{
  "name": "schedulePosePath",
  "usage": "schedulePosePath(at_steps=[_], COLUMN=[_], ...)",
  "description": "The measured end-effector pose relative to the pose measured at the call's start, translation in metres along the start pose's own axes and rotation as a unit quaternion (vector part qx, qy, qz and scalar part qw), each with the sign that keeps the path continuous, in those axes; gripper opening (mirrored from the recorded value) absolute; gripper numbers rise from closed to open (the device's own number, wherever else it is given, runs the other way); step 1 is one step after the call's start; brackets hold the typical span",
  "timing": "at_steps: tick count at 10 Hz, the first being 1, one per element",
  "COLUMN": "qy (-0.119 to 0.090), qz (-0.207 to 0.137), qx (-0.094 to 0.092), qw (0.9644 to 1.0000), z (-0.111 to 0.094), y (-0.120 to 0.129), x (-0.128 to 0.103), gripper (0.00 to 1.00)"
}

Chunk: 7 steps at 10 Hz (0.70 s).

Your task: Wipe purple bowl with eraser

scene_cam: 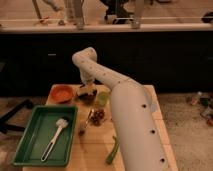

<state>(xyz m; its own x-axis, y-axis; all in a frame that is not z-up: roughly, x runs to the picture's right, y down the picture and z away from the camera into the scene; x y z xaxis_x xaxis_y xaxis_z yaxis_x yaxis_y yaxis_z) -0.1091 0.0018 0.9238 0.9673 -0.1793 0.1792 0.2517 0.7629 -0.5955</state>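
The purple bowl [86, 97] is a small dark round bowl on the wooden table [135, 95], just right of the orange bowl [62, 93]. My gripper [88, 89] hangs from the white arm [125, 110] and sits right over the purple bowl, at or just inside its rim. A small pale patch shows at the gripper's tip; I cannot tell if it is the eraser. The eraser is not visible anywhere else.
A green tray [30, 145] with a white-bristled brush [56, 134] lies at the front left. A light green cup [102, 98] stands right of the purple bowl. A dark speckled object [97, 117] and a long green item [112, 151] lie nearer the front. A dark counter runs behind.
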Motion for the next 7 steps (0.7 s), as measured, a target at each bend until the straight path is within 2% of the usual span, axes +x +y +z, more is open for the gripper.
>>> schedulePosePath(at_steps=[4, 7], qy=[-0.004, 0.002], qz=[-0.033, -0.043], qx=[-0.005, -0.007], qw=[0.9994, 0.9991], z=[0.007, 0.007], y=[-0.011, -0.026], x=[-0.048, -0.055], gripper=[0.0, 0.0])
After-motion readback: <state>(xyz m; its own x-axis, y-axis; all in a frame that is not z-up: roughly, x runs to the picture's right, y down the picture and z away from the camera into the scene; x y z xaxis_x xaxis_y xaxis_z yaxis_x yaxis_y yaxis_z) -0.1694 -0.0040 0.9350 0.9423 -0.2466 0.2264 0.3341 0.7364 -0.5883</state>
